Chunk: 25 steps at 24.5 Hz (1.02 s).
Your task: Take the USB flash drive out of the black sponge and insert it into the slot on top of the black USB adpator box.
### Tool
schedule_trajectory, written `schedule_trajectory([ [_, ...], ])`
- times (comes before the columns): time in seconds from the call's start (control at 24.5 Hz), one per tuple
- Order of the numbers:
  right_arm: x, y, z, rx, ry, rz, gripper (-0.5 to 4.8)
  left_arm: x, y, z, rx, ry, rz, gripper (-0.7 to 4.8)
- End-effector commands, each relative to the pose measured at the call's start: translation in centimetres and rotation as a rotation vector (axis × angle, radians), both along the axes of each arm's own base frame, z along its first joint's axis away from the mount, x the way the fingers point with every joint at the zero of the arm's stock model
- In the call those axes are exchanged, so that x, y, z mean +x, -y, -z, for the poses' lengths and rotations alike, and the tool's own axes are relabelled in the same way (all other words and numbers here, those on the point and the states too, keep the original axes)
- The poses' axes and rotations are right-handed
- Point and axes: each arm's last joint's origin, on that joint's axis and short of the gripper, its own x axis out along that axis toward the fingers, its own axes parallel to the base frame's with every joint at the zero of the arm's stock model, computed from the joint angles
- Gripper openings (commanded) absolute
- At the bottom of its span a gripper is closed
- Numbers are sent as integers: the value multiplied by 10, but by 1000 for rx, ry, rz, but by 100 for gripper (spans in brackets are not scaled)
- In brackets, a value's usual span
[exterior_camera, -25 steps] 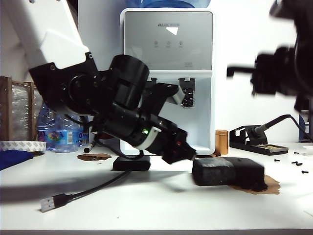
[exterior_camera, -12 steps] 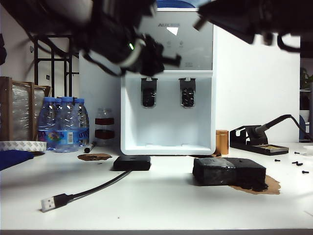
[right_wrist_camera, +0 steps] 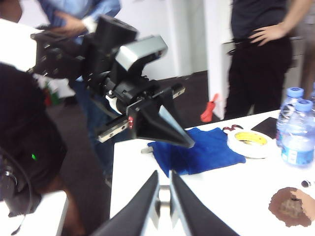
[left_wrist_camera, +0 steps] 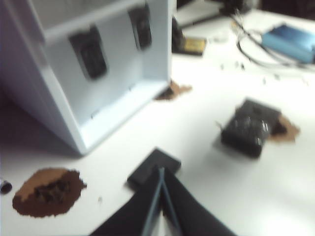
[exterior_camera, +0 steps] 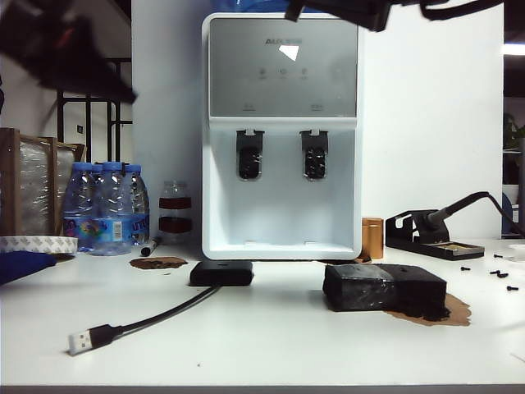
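Note:
The black sponge point(exterior_camera: 384, 287) lies on the white table right of centre, and shows too in the left wrist view point(left_wrist_camera: 250, 129). The black USB adpator box point(exterior_camera: 221, 272) sits flat in front of the water dispenser, its cable running to a silver plug point(exterior_camera: 80, 341). The USB flash drive is likely the small thing in my right gripper. My left gripper point(left_wrist_camera: 161, 170) is shut, high over the table's left end; the right wrist view shows it point(right_wrist_camera: 189, 144) as a closed black wedge. My right gripper point(right_wrist_camera: 164, 172) is shut, high up and pointing toward the table's left end, with a small silvery thing between its fingers.
A white water dispenser point(exterior_camera: 282, 139) stands behind the box. Water bottles point(exterior_camera: 107, 209), a tape roll point(exterior_camera: 33, 244) and a blue cloth point(right_wrist_camera: 197, 150) occupy the left. A soldering stand point(exterior_camera: 431, 238) and loose screws point(exterior_camera: 500, 275) are at the right. People stand beyond the table.
The left arm has lifted from low between box and sponge to the upper left. The right arm has risen to the top edge. Box, cable and sponge have not moved.

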Motion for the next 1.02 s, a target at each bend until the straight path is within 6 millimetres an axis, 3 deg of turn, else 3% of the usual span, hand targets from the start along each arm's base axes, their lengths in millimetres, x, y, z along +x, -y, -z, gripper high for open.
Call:
schedule_trajectory([
  [0.04, 20, -8, 8, -33, -34, -22, -1, 0, -11, 16, 57, 44, 83, -4],
  [0.16, 40, -28, 11, -49, -39, -52, -1, 6, -12, 38, 74, 43, 80, -4],
  [0.37, 68, -80, 15, -166, 24, -142, -1, 32, -12, 64, 159, 144, 0, -4],
  [0.53, 82, -90, 36, -436, 79, -99, -1, 34, -23, 64, 162, 164, 34, -4],
  [0.81, 104, -107, 60, -391, 191, -93, -1, 39, -45, 53, 134, 121, 32, -4],
  [1.02, 113, -112, 86, -412, 172, -107, -1, 36, -47, 56, 138, 91, 52, -4],
])
